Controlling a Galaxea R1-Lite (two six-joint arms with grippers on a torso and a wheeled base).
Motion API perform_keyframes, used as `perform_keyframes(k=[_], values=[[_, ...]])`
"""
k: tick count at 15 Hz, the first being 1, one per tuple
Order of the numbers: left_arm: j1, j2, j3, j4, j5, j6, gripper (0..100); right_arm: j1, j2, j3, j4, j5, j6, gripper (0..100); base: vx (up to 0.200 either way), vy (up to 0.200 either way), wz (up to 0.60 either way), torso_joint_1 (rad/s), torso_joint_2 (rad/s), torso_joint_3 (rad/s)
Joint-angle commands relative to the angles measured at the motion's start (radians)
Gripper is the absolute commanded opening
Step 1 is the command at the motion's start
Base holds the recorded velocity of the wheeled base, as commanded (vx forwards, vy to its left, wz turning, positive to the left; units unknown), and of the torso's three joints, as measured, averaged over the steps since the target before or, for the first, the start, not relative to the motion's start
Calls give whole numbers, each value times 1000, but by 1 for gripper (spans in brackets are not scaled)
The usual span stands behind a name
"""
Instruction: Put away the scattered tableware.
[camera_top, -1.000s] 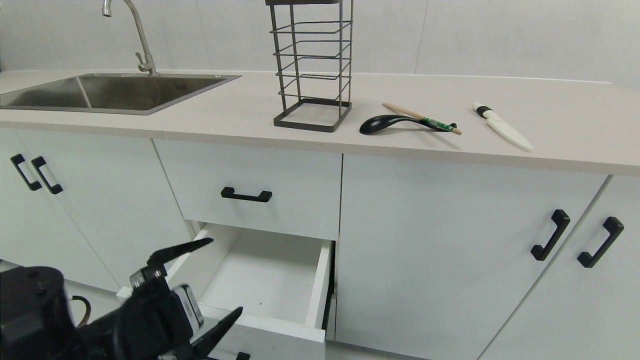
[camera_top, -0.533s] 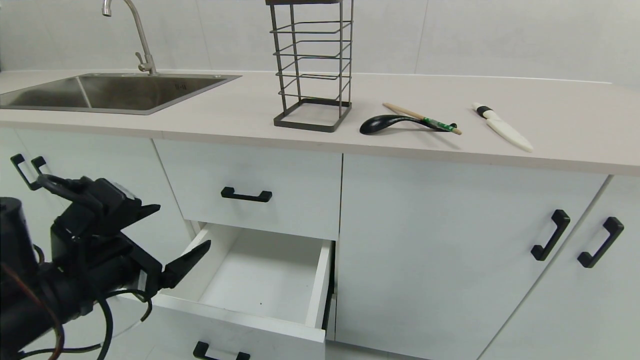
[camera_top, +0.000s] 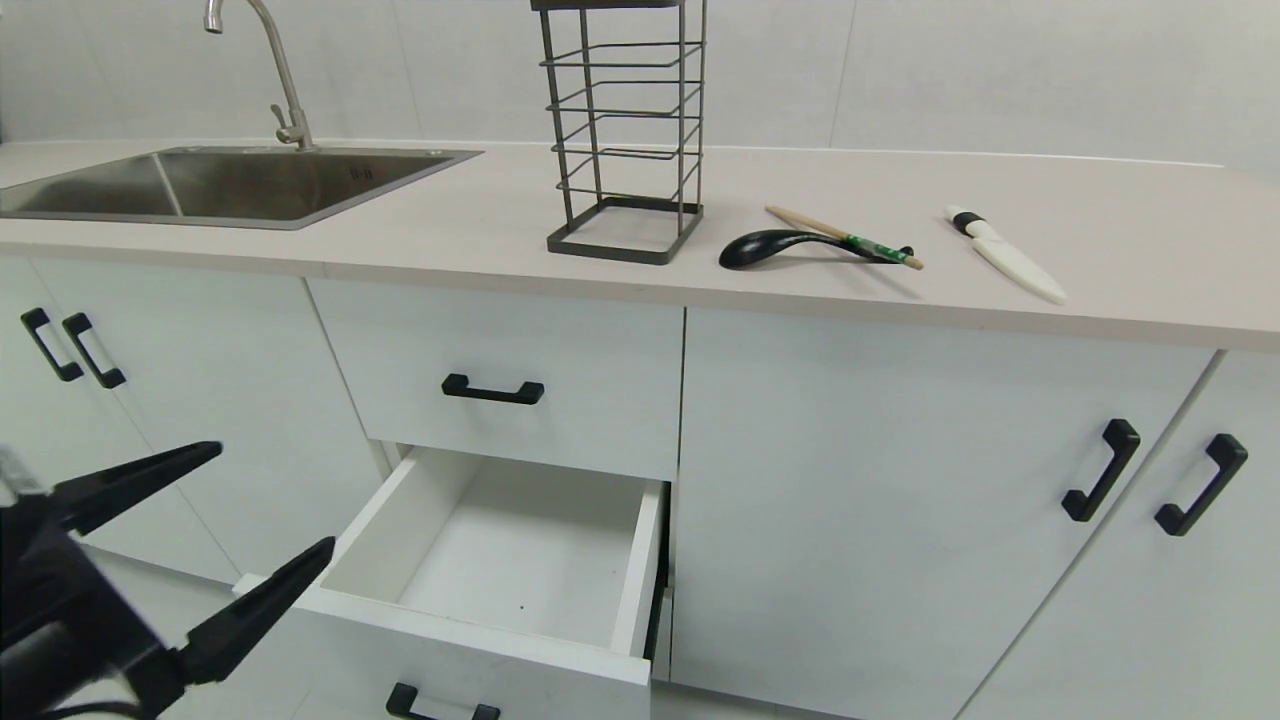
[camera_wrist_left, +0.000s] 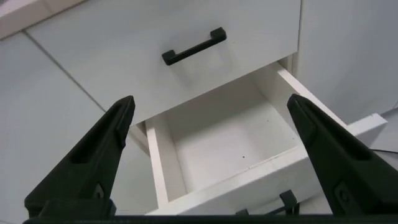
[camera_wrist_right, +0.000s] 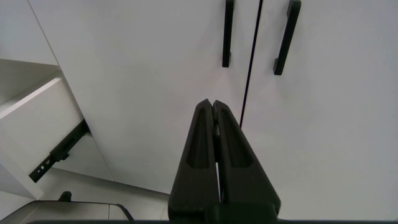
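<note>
On the worktop (camera_top: 450, 230), right of the rack (camera_top: 625, 130), chopsticks (camera_top: 845, 238) lie across the black spoon (camera_top: 770, 245) (touching), and the white knife (camera_top: 1005, 255) lies apart, farther right. The lower drawer (camera_top: 640, 570) stands open. The left tool (camera_top: 275, 495), spread wide, hangs by its front corner. The right tool (camera_wrist_right: 211, 102), pressed together, faces cabinet doors (camera_wrist_right: 143, 81)

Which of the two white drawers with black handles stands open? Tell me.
The lower white drawer, pulled out from the cabinet front. The upper drawer directly above it sits shut.
</note>
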Motion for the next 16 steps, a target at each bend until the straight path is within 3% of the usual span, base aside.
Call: perform_keyframes(k=[1,3,5,7,10,13,15,16], values=[[83,-388,63,166,-8,-1,100,0,0,0,0,1,0,0,0,0,0,0,0,0],[108,-587,52,350,-3,-16,100,0,0,0,0,1,0,0,0,0,0,0,0,0],[108,-677,51,439,-1,-47,100,0,0,0,0,1,0,0,0,0,0,0,0,0],[116,-707,60,449,0,-85,100,0,1,0,0,1,0,0,0,0,0,0,0,0],[211,-717,104,449,-3,-137,100,0,0,0,0,1,0,0,0,0,0,0,0,0],[231,-791,209,455,-4,-146,100,0,0,0,0,1,0,0,0,0,0,0,0,0],[232,-857,209,555,-8,-153,100,0,0,0,0,1,0,0,0,0,0,0,0,0],[234,-880,207,554,-6,-165,100,0,1,0,0,1,0,0,0,0,0,0,0,0]])
